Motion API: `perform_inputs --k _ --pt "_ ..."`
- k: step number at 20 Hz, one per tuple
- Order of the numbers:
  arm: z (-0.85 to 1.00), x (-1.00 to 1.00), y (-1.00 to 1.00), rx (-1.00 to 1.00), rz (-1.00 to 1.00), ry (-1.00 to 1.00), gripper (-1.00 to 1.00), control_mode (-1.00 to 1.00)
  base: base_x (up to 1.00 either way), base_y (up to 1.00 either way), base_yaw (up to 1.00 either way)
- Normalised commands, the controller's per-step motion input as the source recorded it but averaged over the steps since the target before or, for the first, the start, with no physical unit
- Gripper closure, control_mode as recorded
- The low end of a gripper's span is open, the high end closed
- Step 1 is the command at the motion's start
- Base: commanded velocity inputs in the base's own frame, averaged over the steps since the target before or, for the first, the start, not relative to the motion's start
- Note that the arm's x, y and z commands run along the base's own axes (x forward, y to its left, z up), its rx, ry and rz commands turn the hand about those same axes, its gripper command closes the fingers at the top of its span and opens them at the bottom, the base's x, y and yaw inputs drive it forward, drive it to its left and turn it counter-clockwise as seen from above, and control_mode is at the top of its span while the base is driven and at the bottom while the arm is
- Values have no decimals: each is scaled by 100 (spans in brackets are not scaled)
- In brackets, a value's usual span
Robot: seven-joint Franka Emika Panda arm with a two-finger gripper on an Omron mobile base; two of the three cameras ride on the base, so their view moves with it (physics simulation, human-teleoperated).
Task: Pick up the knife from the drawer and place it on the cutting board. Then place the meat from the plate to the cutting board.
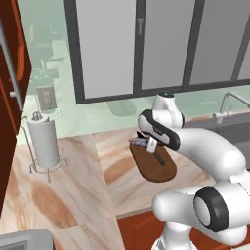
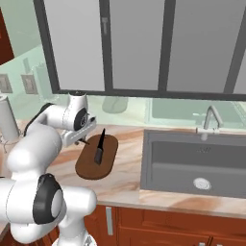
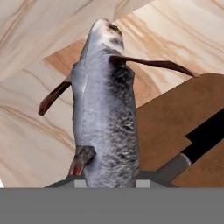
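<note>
My gripper (image 3: 108,183) is shut on the meat (image 3: 105,109), a grey mottled piece with dark fins that hangs from the jaws. In the left base view the meat (image 1: 138,142) is just above the far left end of the cutting board (image 1: 155,168), and the gripper (image 1: 144,141) is hovering there. The black knife (image 2: 99,147) lies lengthwise on the dark brown cutting board (image 2: 96,162). In the hand view the knife (image 3: 205,135) is on the board (image 3: 170,122) to the right of the meat. The plate and the drawer are out of view.
A paper towel holder (image 1: 43,141) stands on the counter to the left. A grey sink (image 2: 192,163) with a faucet (image 2: 209,120) lies right of the board. Window frames rise behind the counter. Red-brown cabinet fronts (image 2: 158,226) run below the counter edge.
</note>
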Motion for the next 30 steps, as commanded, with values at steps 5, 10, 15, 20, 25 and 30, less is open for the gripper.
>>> perform_inputs --k 5,10,15,20,25,30 --pt "0 0 0 0 0 0 100 -100 25 0 1" --pt "-2 0 -1 0 -1 0 100 -100 0 0 0" --pt "-8 0 -18 2 -12 0 100 -100 0 0 0" --pt "-6 0 -13 0 -25 0 100 -100 0 0 0" --pt "-7 0 -13 1 -18 0 100 -100 0 0 0" --pt "-9 0 0 -1 0 4 100 -100 0 0 0"
